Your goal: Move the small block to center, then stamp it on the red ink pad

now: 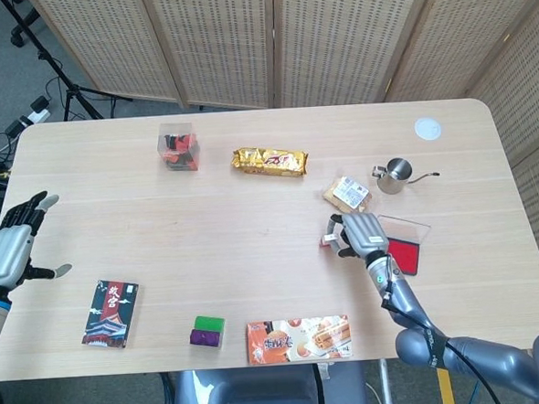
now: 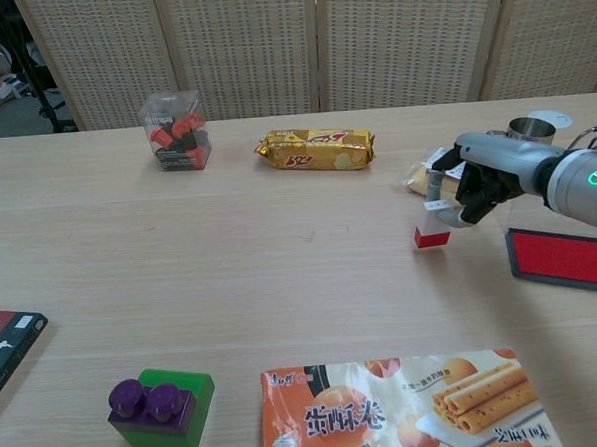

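Pinched the small block (image 2: pixel 431 229) in the right hand (image 2: pixel 474 182), low over the table (image 2: pixel 280 244) left of the red ink pad (image 2: pixel 565 258), left hand (image 1: pixel 11 243) spread idle; best set down flat, red face down, before releasing.

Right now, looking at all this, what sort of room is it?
Probably a robot test or recording space, not a home: woven folding screens fence off one wooden table, a tripod stand with cables sits behind, and unrelated props like a biscuit pack lie scattered.
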Motion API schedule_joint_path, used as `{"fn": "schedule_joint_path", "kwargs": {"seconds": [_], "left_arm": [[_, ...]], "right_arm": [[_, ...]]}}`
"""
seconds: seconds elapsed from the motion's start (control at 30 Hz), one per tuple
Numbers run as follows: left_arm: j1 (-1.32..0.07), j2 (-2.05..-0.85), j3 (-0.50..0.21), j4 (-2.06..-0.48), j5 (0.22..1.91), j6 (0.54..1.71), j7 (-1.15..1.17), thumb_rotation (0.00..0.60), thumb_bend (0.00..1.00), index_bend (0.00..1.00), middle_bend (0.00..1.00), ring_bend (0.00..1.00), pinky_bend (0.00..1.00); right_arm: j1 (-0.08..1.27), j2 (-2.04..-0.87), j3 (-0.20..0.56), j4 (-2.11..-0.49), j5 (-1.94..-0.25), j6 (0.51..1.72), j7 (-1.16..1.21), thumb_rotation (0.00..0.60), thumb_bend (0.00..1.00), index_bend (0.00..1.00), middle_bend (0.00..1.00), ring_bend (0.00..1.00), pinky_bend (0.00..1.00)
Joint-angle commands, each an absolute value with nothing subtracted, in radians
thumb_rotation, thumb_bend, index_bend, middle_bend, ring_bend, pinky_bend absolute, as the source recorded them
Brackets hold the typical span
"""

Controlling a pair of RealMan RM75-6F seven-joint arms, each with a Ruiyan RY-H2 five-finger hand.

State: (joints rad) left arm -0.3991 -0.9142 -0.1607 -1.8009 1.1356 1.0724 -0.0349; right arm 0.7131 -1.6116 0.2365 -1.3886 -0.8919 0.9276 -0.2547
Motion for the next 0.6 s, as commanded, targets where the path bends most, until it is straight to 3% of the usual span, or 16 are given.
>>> {"fn": "schedule_joint_path", "kwargs": {"seconds": [0.03, 0.27, 0.6], "left_arm": [[-0.399, -0.915, -0.161, -1.801, 1.135, 1.072, -0.034, 0.600, 0.02, 0.00, 0.00, 0.00, 0.00], [-0.400, -0.915, -0.160, -1.803, 1.133, 1.074, -0.027, 0.600, 0.03, 0.00, 0.00, 0.00, 0.00], [-0.399, -0.914, -0.160, -1.803, 1.133, 1.074, -0.030, 0.600, 0.03, 0.00, 0.00, 0.00, 0.00]], "right_arm": [[0.713, -1.614, 0.231, -1.380, -0.901, 0.926, -0.253, 0.600, 0.67, 0.57, 0.97, 0.90, 1.00], [0.710, -1.612, 0.225, -1.374, -0.915, 0.917, -0.242, 0.600, 0.57, 0.57, 0.97, 0.90, 1.00], [0.709, -1.609, 0.215, -1.375, -0.910, 0.907, -0.255, 0.600, 0.57, 0.57, 0.97, 0.90, 1.00]]}}
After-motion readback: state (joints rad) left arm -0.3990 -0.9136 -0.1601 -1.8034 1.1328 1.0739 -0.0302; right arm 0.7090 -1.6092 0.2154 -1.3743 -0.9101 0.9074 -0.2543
